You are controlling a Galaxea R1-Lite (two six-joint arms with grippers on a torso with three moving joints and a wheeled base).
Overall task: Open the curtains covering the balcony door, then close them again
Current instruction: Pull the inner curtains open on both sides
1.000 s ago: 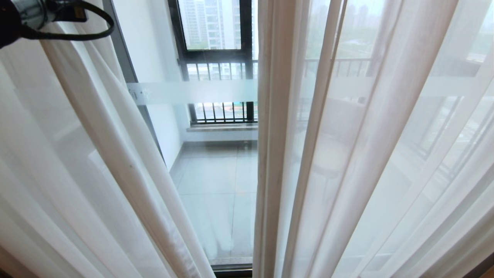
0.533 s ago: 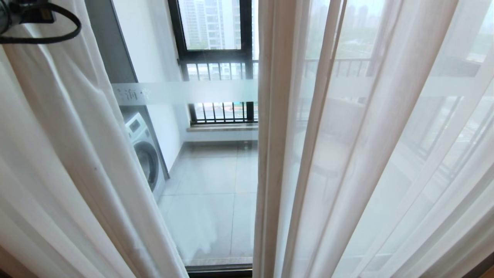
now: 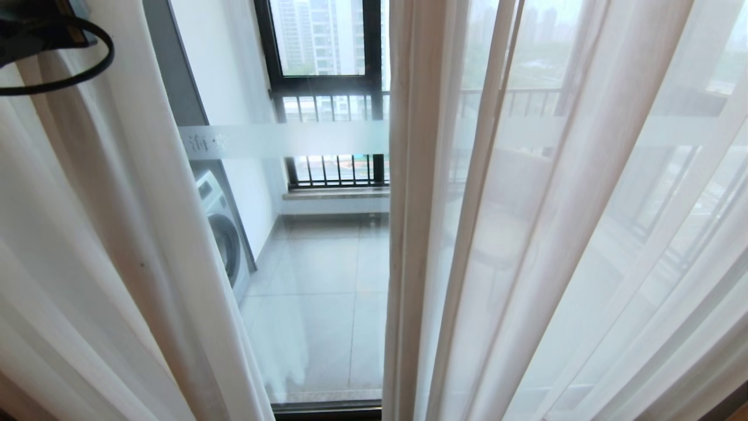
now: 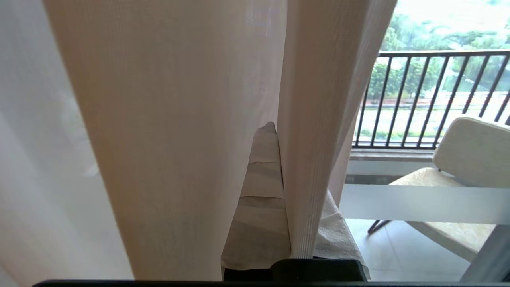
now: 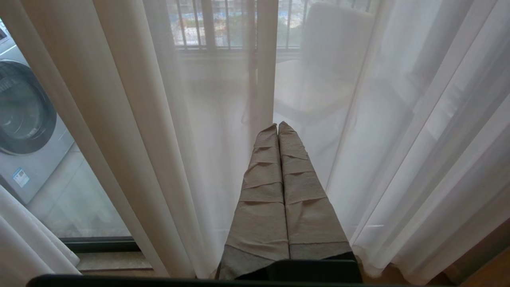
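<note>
The curtains [image 3: 146,245] are parted into two white sheer panels, and a gap of bare glass is left between them through which the balcony door [image 3: 318,140] with its frosted band is seen. The left panel is drawn aside because a fold of it is pinched in the left gripper [image 4: 279,167], whose padded fingers [image 4: 261,187] are closed on the fabric, the fold running straight between them; judged from this, the cloth is held so that it can be dragged sideways along its rail. Only part of the arm's dark body and its cable [image 3: 58,64] are seen in the head view, high beside that panel. The right panel [image 3: 526,234] hangs loose and untouched just ahead of the right gripper [image 5: 277,131], which is kept parked low with its fingers pressed together on nothing. Beyond the glass a washing machine [image 3: 225,234] is exposed, and a chair [image 4: 458,159] is seen on the balcony floor. The opening step is judged to be only partly done.
</note>
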